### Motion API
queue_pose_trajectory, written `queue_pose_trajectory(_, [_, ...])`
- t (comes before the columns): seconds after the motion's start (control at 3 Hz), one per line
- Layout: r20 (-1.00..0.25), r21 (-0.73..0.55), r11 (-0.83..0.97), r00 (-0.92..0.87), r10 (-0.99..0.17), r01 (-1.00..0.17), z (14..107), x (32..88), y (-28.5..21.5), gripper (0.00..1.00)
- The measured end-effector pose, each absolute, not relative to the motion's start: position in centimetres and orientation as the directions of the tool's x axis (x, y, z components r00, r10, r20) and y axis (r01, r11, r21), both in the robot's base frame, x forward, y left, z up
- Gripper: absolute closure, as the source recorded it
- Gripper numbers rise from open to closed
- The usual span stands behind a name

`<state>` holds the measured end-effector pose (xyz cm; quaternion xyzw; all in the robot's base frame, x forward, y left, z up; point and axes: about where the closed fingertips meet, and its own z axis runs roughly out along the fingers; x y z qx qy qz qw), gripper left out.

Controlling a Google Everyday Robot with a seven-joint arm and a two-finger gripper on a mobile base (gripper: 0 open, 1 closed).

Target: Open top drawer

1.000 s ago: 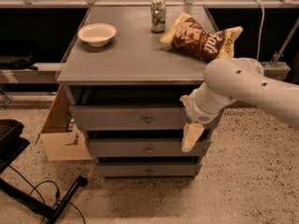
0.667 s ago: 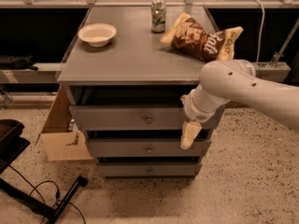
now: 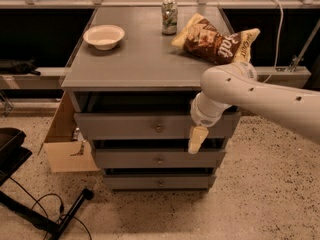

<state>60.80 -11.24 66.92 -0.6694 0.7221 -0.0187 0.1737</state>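
The top drawer [image 3: 125, 125] is the widest grey drawer just under the cabinet's top, with a small round metal knob [image 3: 159, 128] mid-front. Its front stands slightly out from the cabinet frame. Two narrower grey drawers [image 3: 150, 159] with similar knobs sit below it. My gripper [image 3: 197, 139] hangs from the white arm in front of the top drawer's right part, to the right of the knob and apart from it. Only one cream-coloured finger shows, pointing down over the gap below the drawer.
On the grey cabinet top [image 3: 140, 59] stand a white bowl [image 3: 103, 36], a drink can [image 3: 169, 17] and a brown chip bag [image 3: 216, 40]. An open cardboard box [image 3: 65, 144] lies on the floor at the cabinet's left. A black stand and cable [image 3: 45, 214] lie at lower left.
My arm and gripper have shifted a little to the left along the top drawer's front, nearer the knob. The drawers and the things on top have not moved.
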Motion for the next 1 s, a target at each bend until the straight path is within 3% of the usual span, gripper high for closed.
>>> queue_pose_trajectory(0.67, [-0.163,-0.268,0.121,-0.079,-0.984,-0.956,65.6,62.3,-10.2,0.00])
queue_pose_trajectory(1.0, [-0.134,-0.243,0.122,-0.092,-0.987,-0.962,63.8,61.1,-10.2,0.15])
